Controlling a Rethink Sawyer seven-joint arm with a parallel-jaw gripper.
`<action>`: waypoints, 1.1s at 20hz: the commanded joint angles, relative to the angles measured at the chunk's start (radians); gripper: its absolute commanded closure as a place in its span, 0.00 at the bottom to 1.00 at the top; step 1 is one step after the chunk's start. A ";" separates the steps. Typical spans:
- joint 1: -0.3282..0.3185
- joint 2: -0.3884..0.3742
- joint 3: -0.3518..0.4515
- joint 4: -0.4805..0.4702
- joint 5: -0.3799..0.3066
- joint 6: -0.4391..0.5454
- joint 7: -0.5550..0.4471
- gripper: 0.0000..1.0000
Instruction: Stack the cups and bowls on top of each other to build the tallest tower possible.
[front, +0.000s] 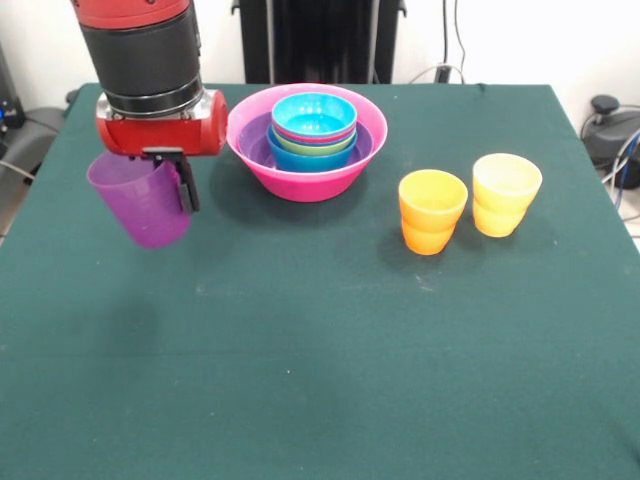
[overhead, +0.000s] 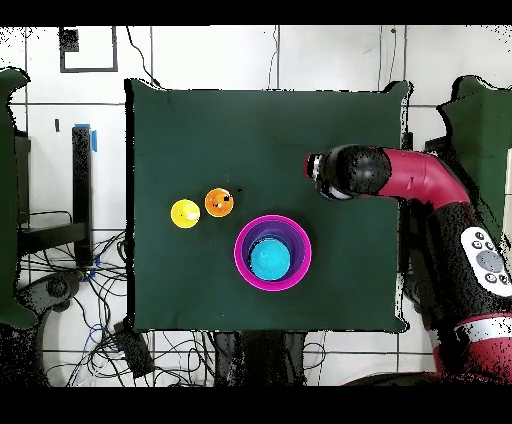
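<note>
Tower (front: 306, 145): nested bowls at the far middle of the green table (front: 320, 340); hot-pink base, purple inside it, then blue, green, red-pink rims, cyan on top.
Purple cup (front: 140, 203): tilted, lifted clear of the table, just beside the tower.
Gripper (front: 178, 180): fingers closed on the purple cup's rim.
Orange cup (front: 431, 211): upright, touching or nearly touching the yellow.
Yellow cup (front: 505, 194): upright, on the tower's other side.

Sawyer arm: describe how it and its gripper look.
The arm has glossy red shells with black joints; a grey button panel sits on one link. Its wrist is a black ribbed cylinder with a silver ring above a red block. The gripper is small, with thin black fingers.
</note>
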 joint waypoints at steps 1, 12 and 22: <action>0.076 -0.018 -0.051 0.065 0.002 0.034 0.055 1.00; 0.143 -0.050 -0.080 0.093 0.007 -0.005 0.090 1.00; 0.175 -0.078 -0.099 0.126 0.039 -0.015 0.119 1.00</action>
